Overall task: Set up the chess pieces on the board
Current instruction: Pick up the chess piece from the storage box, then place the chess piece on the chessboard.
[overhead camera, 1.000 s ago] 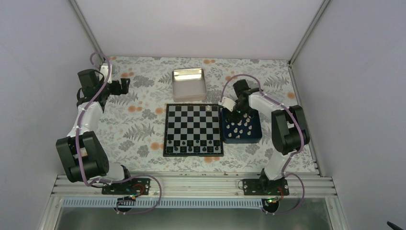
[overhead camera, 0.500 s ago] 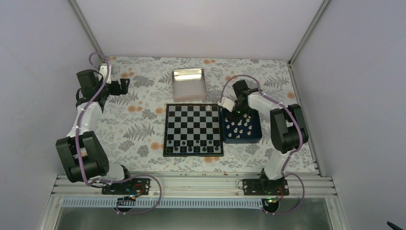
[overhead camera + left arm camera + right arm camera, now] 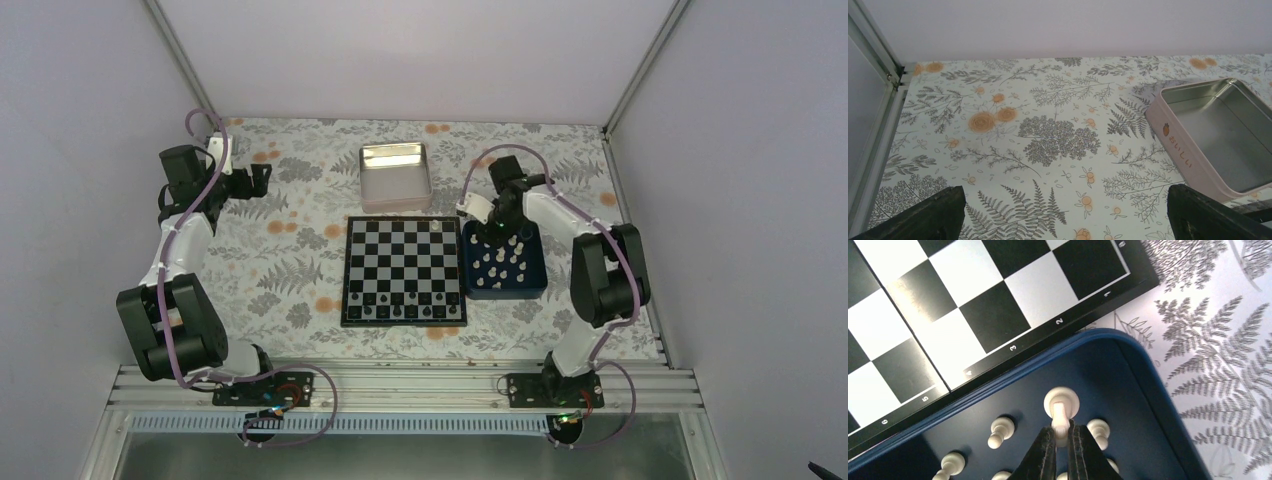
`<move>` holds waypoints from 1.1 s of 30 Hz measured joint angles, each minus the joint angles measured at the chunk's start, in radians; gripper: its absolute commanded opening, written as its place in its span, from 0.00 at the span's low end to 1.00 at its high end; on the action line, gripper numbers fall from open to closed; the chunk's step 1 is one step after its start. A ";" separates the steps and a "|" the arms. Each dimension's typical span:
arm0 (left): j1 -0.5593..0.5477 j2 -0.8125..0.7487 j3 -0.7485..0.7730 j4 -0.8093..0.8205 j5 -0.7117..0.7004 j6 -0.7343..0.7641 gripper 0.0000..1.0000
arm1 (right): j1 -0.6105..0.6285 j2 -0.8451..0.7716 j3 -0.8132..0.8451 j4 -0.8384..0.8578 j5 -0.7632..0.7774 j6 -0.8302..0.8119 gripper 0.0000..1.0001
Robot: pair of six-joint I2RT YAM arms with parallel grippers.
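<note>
The chequered board (image 3: 400, 262) lies flat mid-table, and its numbered black border (image 3: 1013, 347) shows in the right wrist view. One white piece (image 3: 437, 226) stands at its far right corner. Several white chess pieces (image 3: 500, 265) stand in the dark blue tray (image 3: 537, 262) just right of the board. My right gripper (image 3: 497, 228) is over the tray's far end. Its jaws (image 3: 1060, 432) are shut on the top of one white piece (image 3: 1060, 407), with another white piece (image 3: 998, 431) to its left. My left gripper (image 3: 262, 180) hangs open at the far left, nothing between its fingers (image 3: 943, 207).
A row of small dark pieces (image 3: 405, 311) lines the board's near edge. An open silver tin (image 3: 394, 176) sits beyond the board, also showing in the left wrist view (image 3: 1218, 135). The blue tray's wall (image 3: 1143, 370) touches the board's border. Frame posts stand at the back corners.
The right jaws have shut on a white piece in the blue tray, and that wrist has shifted slightly toward the far side. The left arm has not moved.
</note>
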 measured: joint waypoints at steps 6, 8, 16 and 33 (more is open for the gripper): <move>0.000 0.000 0.000 0.000 0.005 0.000 1.00 | 0.001 -0.013 0.111 -0.097 0.013 -0.003 0.04; 0.000 0.000 0.000 0.000 0.007 0.000 1.00 | 0.008 -0.014 0.185 -0.133 0.018 -0.003 0.04; 0.000 0.000 0.000 -0.001 0.010 0.000 1.00 | 0.151 0.084 0.548 -0.224 0.042 -0.003 0.04; 0.000 -0.002 0.000 -0.001 0.008 0.000 1.00 | 0.362 0.525 0.861 -0.284 0.034 -0.008 0.04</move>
